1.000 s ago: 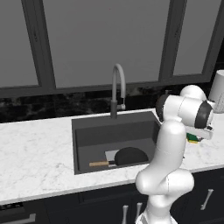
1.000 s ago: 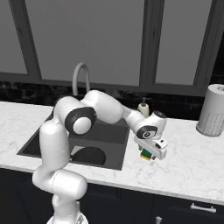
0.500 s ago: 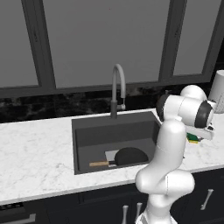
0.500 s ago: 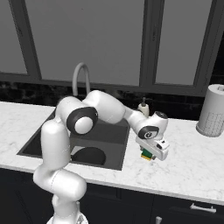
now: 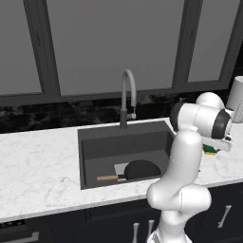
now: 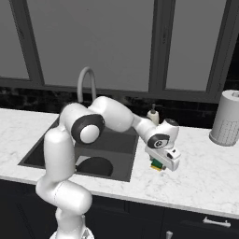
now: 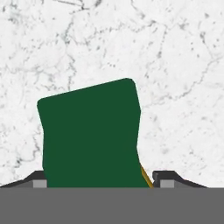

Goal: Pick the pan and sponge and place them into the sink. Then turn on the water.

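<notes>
The green-topped sponge (image 7: 92, 135) lies on the white marble counter right of the sink (image 5: 95, 142), and a sliver of its yellow layer shows. My gripper (image 7: 101, 181) is down over it, one fingertip against each side: shut on the sponge. From the base, the sponge (image 6: 157, 164) peeks out under the hand (image 6: 163, 156). The black pan (image 5: 141, 170) lies inside the sink with its wooden handle pointing left. The water is out of view at the grey gooseneck faucet (image 5: 127, 95).
A paper towel roll (image 6: 226, 119) stands at the far right of the counter. A beige soap dispenser (image 6: 152, 113) sits behind the sink by the dark backsplash. The counter's front edge runs just in front of the hand.
The fingers have drawn in around the sponge. The arm and the pan have stayed put.
</notes>
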